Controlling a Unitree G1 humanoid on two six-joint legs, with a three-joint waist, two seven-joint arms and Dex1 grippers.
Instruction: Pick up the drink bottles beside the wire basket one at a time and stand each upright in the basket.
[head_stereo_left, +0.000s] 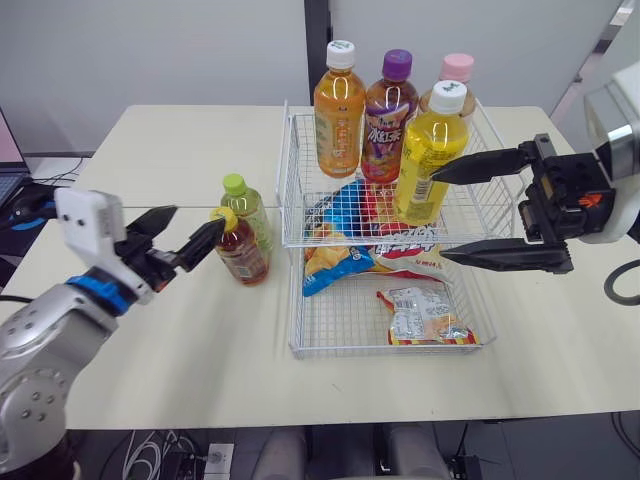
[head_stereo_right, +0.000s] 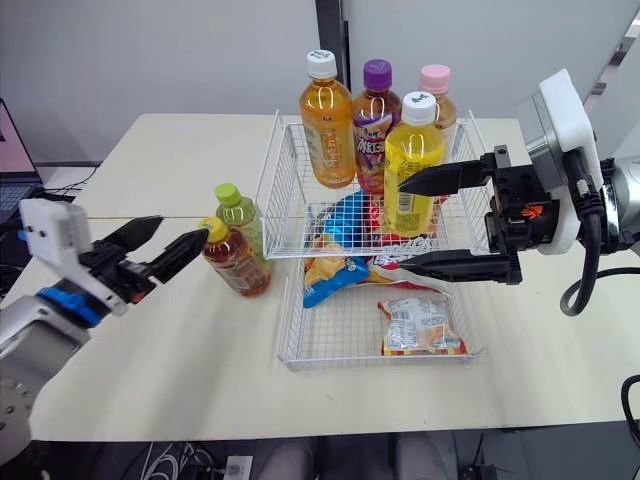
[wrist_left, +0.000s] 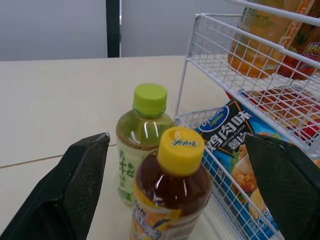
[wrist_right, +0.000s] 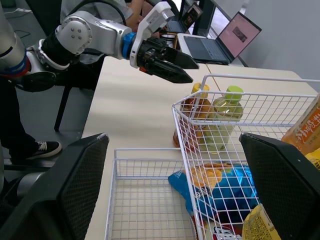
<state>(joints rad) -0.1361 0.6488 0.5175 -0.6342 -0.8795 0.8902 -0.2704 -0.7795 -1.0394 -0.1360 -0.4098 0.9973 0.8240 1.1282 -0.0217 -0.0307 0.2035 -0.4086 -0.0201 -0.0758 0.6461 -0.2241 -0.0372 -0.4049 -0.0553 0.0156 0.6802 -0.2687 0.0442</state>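
Note:
Two small bottles stand on the table just left of the two-tier wire basket (head_stereo_left: 290, 205): a brown tea bottle with a yellow cap (head_stereo_left: 240, 247) and, behind it, a green tea bottle with a green cap (head_stereo_left: 247, 205). My left gripper (head_stereo_left: 195, 222) is open, its fingertips level with the brown bottle's cap and just left of it, touching nothing. In the left wrist view the brown bottle (wrist_left: 172, 192) sits between the fingers. The upper tier holds several upright bottles, with a yellow one (head_stereo_left: 430, 150) at the front. My right gripper (head_stereo_left: 440, 217) is wide open beside that yellow bottle.
Snack bags (head_stereo_left: 425, 315) fill the lower tier, which juts toward the table's front edge. A laptop (wrist_right: 225, 42) and a seated person (wrist_right: 30, 145) are beyond the table's left end. Bare tabletop (head_stereo_left: 190, 340) lies in front of the two loose bottles.

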